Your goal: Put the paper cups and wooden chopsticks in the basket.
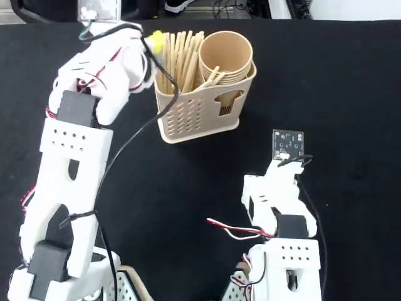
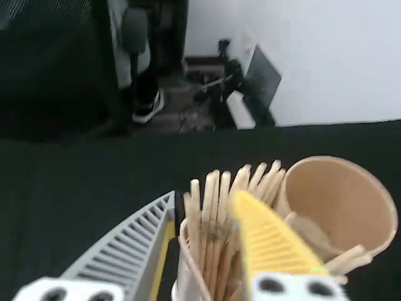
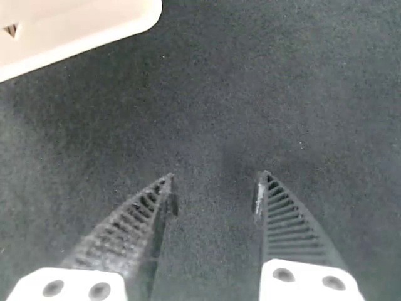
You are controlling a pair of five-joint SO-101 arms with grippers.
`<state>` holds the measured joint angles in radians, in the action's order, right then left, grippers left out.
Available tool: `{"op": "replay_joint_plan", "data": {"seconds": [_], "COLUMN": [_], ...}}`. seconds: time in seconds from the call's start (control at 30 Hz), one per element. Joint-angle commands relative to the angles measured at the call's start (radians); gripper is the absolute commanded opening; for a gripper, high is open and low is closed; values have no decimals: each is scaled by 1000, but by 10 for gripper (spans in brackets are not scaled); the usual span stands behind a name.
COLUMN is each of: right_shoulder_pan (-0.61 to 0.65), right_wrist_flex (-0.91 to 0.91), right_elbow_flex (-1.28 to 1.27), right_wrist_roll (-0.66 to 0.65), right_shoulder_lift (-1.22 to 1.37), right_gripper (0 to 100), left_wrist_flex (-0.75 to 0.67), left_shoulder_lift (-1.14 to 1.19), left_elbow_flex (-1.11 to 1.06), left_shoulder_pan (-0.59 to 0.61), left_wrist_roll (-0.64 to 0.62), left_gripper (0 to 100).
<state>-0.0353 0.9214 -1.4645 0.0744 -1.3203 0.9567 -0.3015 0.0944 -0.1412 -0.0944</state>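
Note:
A cream slotted basket (image 1: 199, 111) stands at the back of the black table. Several wooden chopsticks (image 1: 180, 55) stand upright in its one half, and stacked paper cups (image 1: 227, 55) sit in the other, with a few chopsticks leaning against them. My left gripper (image 1: 155, 42) hovers at the top of the chopstick bundle. In the left wrist view this gripper (image 2: 205, 199) is open, its grey and yellow fingers either side of the chopsticks (image 2: 210, 216), with the paper cup (image 2: 341, 200) beside them. My right gripper (image 3: 213, 188) is open over bare table, holding nothing.
The right arm (image 1: 279, 207) rests low at the front right, short of the basket, whose corner (image 3: 69, 25) shows ahead of it. The black cloth (image 1: 351, 94) surrounds the basket. Beyond the table's far edge are chair legs and cables (image 2: 207, 94).

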Motion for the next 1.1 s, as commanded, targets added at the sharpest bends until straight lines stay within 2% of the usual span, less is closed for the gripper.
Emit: {"op": "replay_joint_plan", "data": {"seconds": [0.0,0.17,0.27,0.4,0.5,0.6,0.73,0.8,0.87,0.97,1.07], "right_shoulder_pan": [-5,-6,-14,-14,-14,-14,-14,-12,-5,-25,-63], "right_wrist_flex": [0,0,0,2,2,38,192,204,198,206,206], "right_elbow_flex": [7,7,10,12,12,30,143,176,194,211,200], "right_wrist_roll": [5,3,3,3,3,3,2,-41,-137,-302,-358], "right_shoulder_lift": [-8,-8,-8,-8,-8,-8,-8,-8,-10,-10,-8], "right_gripper": [208,208,208,208,208,208,208,208,208,208,208], "left_wrist_flex": [100,265,419,574,654,655,649,620,552,364,183], "left_shoulder_lift": [-15,-91,-192,-334,-433,-529,-710,-830,-973,-1221,-1484], "left_elbow_flex": [25,171,288,325,242,82,-200,-358,-555,-918,-1274], "left_shoulder_pan": [4,4,13,35,139,265,478,559,619,644,645], "left_wrist_roll": [-5,-5,12,184,259,262,264,264,265,264,258], "left_gripper": [373,374,374,374,373,373,373,373,373,373,373]}}
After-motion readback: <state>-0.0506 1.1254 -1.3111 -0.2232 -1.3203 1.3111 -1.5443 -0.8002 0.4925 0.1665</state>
